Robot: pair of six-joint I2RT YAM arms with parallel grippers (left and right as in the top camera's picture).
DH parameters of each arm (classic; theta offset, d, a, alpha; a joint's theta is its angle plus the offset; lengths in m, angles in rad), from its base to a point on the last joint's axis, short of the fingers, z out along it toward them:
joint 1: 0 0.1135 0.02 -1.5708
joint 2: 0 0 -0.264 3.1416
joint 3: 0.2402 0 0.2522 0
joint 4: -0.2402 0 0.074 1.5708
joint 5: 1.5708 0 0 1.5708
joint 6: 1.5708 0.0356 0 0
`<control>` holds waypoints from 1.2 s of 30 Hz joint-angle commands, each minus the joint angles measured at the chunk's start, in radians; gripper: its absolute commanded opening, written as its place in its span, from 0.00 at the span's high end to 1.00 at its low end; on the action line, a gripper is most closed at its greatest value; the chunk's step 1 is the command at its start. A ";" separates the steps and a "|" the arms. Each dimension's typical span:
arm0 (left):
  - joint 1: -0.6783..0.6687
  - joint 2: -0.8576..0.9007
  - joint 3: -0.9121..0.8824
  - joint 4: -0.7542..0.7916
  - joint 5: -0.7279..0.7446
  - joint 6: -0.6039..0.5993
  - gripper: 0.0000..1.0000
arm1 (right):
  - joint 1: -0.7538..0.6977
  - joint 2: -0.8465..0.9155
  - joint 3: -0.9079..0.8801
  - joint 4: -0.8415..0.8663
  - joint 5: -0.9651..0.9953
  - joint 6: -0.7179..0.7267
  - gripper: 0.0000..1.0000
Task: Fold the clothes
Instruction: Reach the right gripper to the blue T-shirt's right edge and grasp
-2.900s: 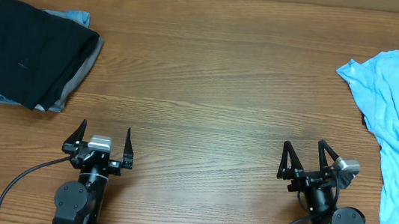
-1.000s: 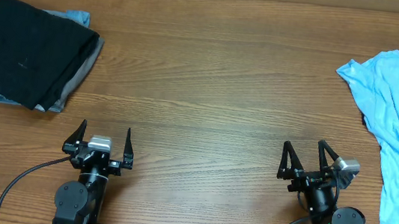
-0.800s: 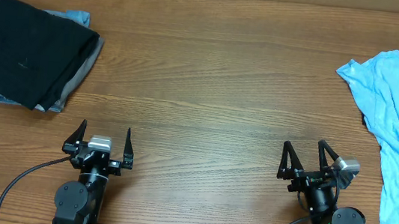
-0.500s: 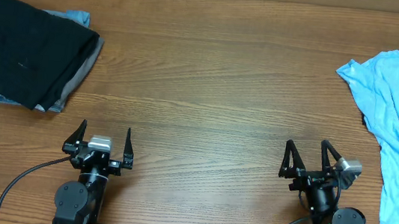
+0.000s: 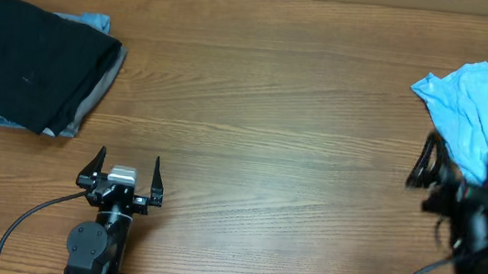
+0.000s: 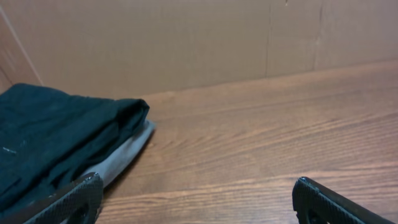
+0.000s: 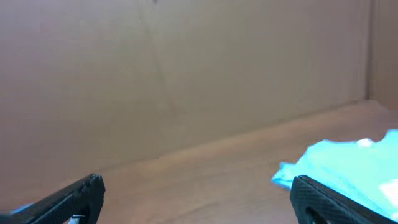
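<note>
Shows the light blue T-shirt (image 5: 469,98) rumpled at the far right edge of the wooden table (image 5: 276,95), and the folded stack of black and grey garments (image 5: 36,63) at the far left, well apart from it, black on top with a bit of light blue cloth (image 5: 99,21) peeking out at the back. Finds the left gripper (image 5: 129,163) near the front edge, pointing toward the back of the table, to the right of the stack, fingers spread wide with nothing between them. Catches the right gripper (image 5: 457,169) blurred at the T-shirt's near left edge, fingers likewise wide apart and empty; it is well above the fabric, not touching it.
</note>
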 commanded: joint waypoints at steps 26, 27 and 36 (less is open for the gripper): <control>0.007 -0.010 -0.004 0.002 0.005 0.012 0.00 | -0.241 1.492 0.827 -0.291 0.108 0.098 0.44; 0.007 -0.010 -0.004 0.002 0.005 0.012 0.00 | -0.241 1.518 0.827 -0.267 0.113 0.117 0.44; 0.007 -0.010 -0.004 0.002 0.005 0.011 0.00 | -0.241 1.688 0.827 -0.140 0.193 0.151 0.37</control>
